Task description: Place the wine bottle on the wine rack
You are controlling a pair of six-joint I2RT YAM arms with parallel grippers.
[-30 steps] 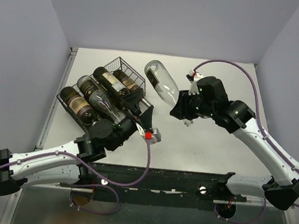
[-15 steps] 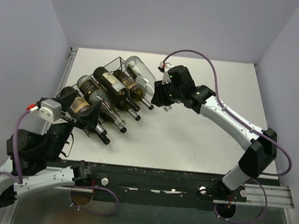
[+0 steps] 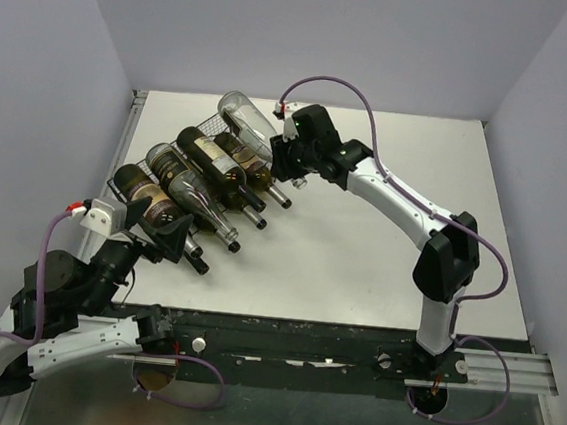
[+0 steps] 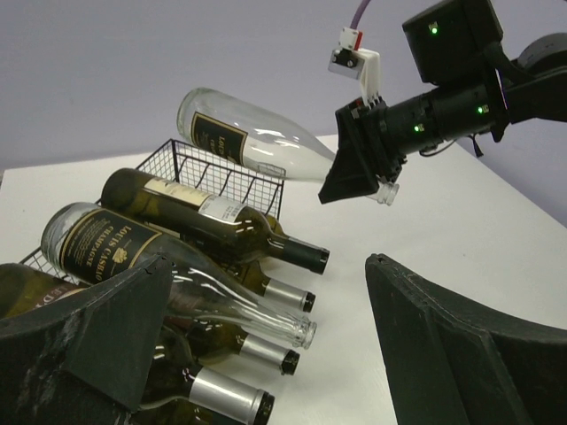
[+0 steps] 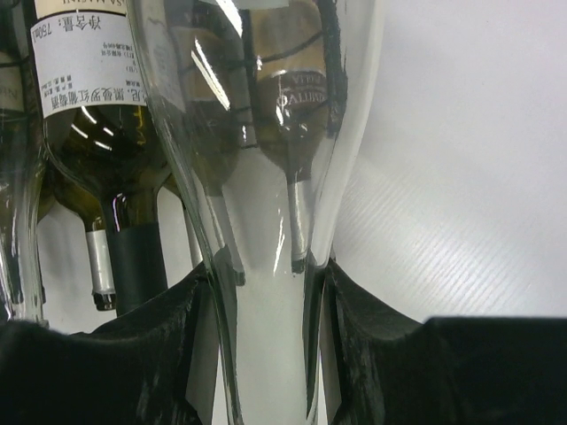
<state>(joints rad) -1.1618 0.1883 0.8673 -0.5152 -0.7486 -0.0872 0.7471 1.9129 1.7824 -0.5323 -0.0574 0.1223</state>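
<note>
Rack (image 3: 217, 124): black wire, lying on the left part of the table (image 3: 379, 262).
In the rack: several labelled bottles (image 3: 211, 161), some dark and some clear. They lie stacked side by side, necks pointing near-right.
Wine bottle (image 4: 257, 142): clear glass with a label, looks empty. It hangs tilted over the rack's far-right end and is not resting in it.
Right gripper (image 4: 372, 177): clenched on that bottle's neck.
Left gripper (image 4: 266, 266): fingers spread wide, grasping nothing, near the rack's near-left end.

Top camera looks down from behind me; left wrist sights the bottle (image 4: 257, 146) from afar, right wrist close.
</note>
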